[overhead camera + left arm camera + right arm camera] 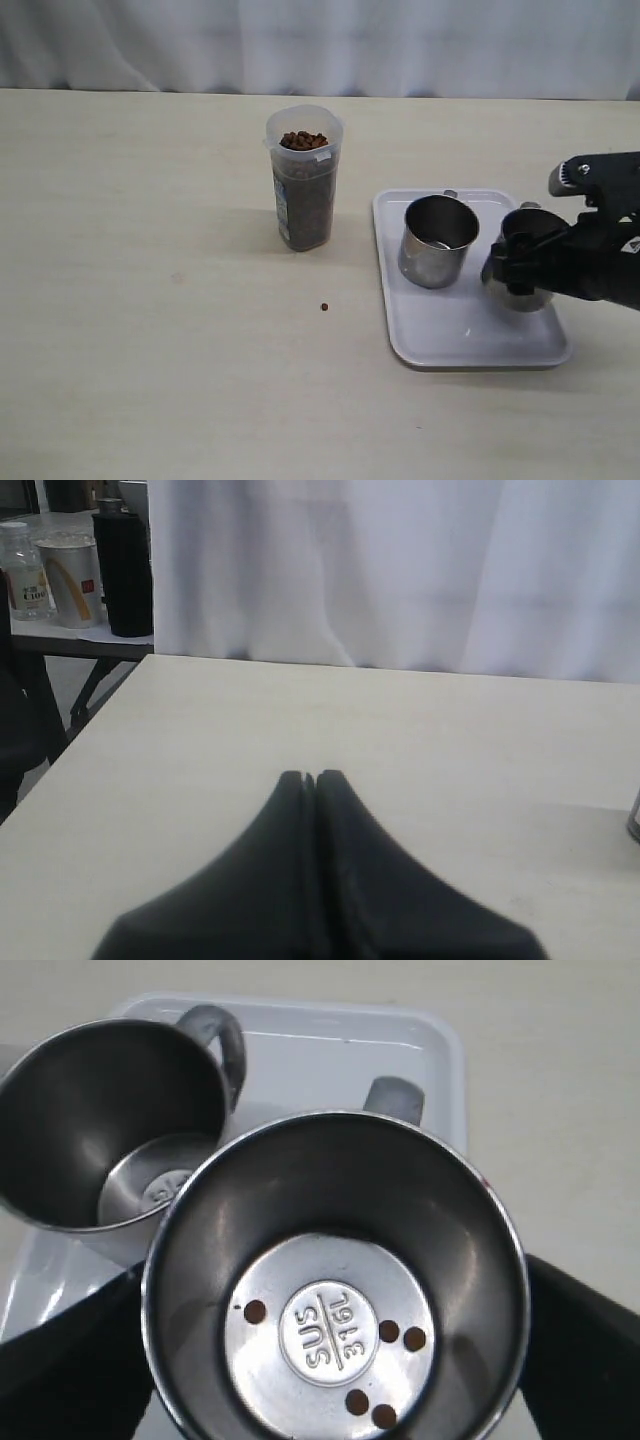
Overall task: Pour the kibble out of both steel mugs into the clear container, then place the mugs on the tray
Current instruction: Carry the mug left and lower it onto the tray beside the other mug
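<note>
**Brown kibble (303,140) nearly up to the rim**

Outside view: tall, cloudy clear container (305,200), full of round bits. At its 4 o'clock, flat white tray (470,345): first mug (438,240) at 9, second mug (527,298) at 3, between wide black right gripper (520,258); cannot tell if squeezed.
Left wrist: left gripper (313,778) pinched tight, empty.
Right wrist: few kibble on second mug's stamped round bottom.

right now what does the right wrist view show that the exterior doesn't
Only right wrist: five brown kibble pellets left in the shiny steel mug that the right claw flanks. Only exterior: the tall clear plastic container full of kibble, one stray pellet on the beige table. Both: that mug, and its twin standing on the white rectangular tray.
</note>
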Tool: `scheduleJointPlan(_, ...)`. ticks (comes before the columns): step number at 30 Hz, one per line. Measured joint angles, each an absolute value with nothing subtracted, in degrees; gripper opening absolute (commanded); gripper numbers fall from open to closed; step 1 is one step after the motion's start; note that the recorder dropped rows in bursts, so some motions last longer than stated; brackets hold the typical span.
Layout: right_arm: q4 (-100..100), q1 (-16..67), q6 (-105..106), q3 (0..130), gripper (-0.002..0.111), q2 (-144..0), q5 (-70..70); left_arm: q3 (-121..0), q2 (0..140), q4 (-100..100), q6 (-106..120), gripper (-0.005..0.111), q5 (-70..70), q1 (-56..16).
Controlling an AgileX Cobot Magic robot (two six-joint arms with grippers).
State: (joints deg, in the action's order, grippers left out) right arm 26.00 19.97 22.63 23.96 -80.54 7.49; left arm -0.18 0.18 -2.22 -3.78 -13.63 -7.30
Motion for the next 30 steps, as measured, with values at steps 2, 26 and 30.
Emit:
scheduleJointPlan(2,26.0,23.0,21.6,22.8,0.004,-80.5,9.5,-0.2,0.2,-2.2,-3.8,0.0,-13.6,-7.3)
scheduleJointPlan(26,26.0,24.8,21.4,20.3,0.108,-69.6,5.0,-0.2,0.2,-2.3,-3.8,0.0,-13.6,-7.3)
scheduleJointPlan(30,26.0,24.8,21.4,20.3,0.082,-59.6,-1.1,-0.2,0.2,-2.3,-3.7,0.0,-13.6,-7.3)
